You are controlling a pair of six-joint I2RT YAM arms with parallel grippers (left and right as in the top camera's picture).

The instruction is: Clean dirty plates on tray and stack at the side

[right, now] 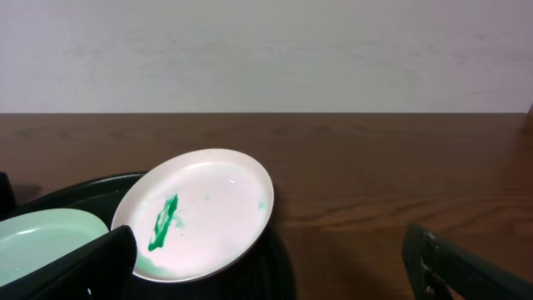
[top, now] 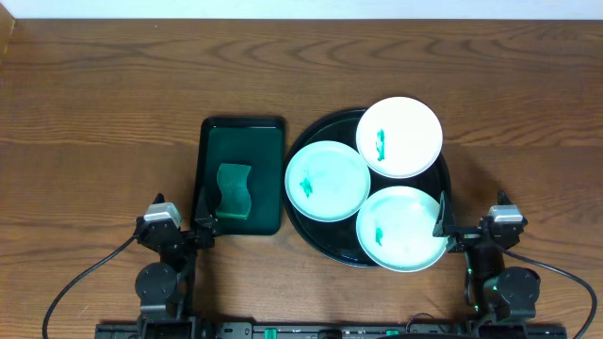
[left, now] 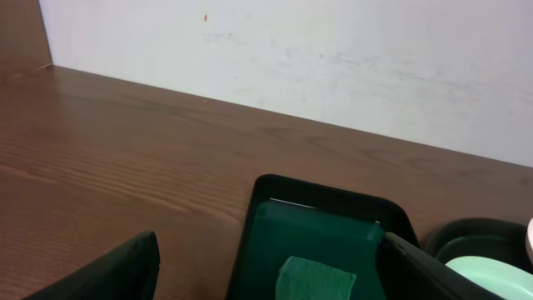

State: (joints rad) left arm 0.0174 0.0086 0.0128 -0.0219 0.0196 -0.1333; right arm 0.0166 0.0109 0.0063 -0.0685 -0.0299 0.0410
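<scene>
black tray [top: 311, 235], three smeared plates [top: 327, 181]; my left pincer [top: 205, 224] and right pincer [top: 443, 226] gape empty. nudged, the leaning white plate [top: 399, 137] may slide.

One white plate [top: 399, 137] and two mint plates [top: 327, 181], three in all. One black tray [top: 320, 241]. One green tray [top: 241, 141]. One sponge [top: 234, 192]. One desk [top: 94, 104].

Glossy black tray [top: 320, 247], smooth plates [top: 327, 181], wood-grain table [top: 113, 113], spongy sponge [top: 234, 192]
</scene>
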